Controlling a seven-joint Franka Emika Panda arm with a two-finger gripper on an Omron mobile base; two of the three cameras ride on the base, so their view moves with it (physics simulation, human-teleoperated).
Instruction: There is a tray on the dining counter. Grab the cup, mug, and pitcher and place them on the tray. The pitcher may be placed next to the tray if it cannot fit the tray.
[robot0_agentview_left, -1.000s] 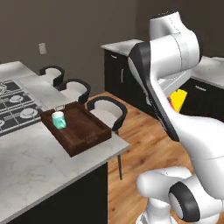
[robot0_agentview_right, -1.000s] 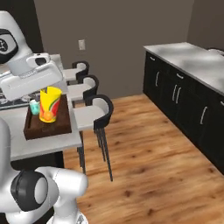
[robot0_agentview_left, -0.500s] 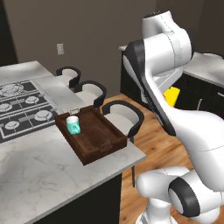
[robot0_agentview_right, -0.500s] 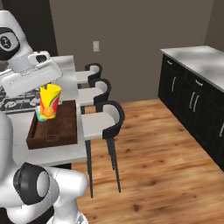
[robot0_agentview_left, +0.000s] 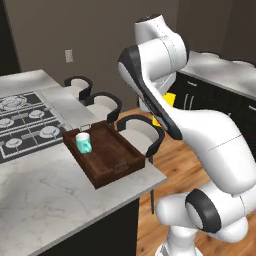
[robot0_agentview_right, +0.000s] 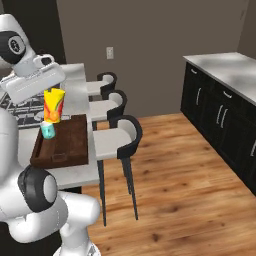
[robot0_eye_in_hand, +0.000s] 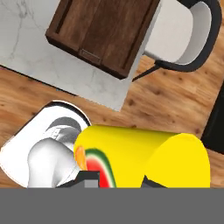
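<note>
Off to the side of the tray (robot0_agentview_right: 70, 140), fingers pinch the cup (robot0_agentview_right: 53, 105); mug (robot0_agentview_left: 83, 143) placed; next: lower cup beside mug

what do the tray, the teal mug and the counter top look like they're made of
Tray: dark brown wood by its visible grain, matte finish, with a low raised rim.
Mug: probably glazed ceramic, judging by its smooth, even teal with a paler rim; it could also be plastic.
Dining counter: looks like polished marble or a marble-look stone, white-grey with faint darker veins.
</note>
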